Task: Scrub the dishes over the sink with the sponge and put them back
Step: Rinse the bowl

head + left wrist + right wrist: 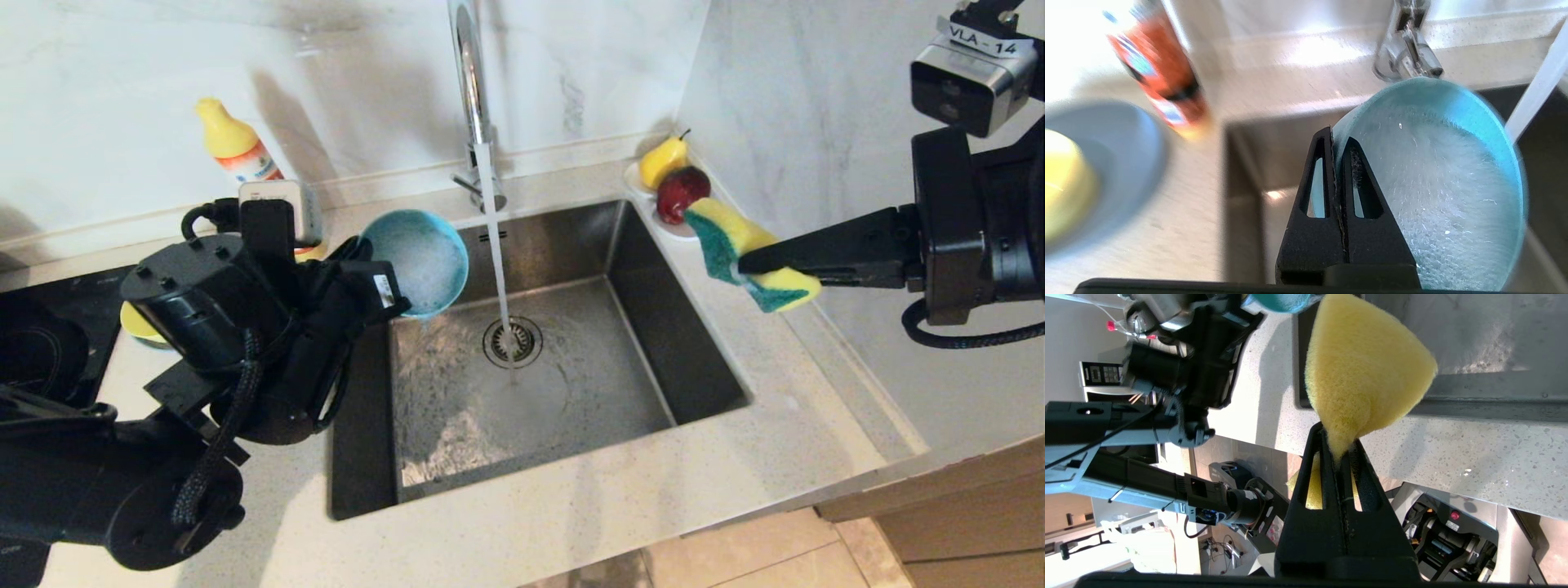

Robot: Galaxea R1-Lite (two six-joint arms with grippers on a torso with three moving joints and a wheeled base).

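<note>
Head view: left tool [384, 282] pinches teal bowl [420, 261]; right tool [747, 263] clamps sponge [739, 249].

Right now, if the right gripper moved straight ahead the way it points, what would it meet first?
Probably the small teal-blue bowl held by the left gripper. The right gripper, shut on the sponge, points across the sink toward it, passing near the water stream; depth is unclear.

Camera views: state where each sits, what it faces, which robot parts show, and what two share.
Head view: above, looking down at the steel sink; both arms show.
Left wrist view: behind the left tool, shut on the foamy teal-blue bowl.
Right wrist view: behind the right tool, shut on the yellow sponge.
Head and left wrist share the bowl.
</note>
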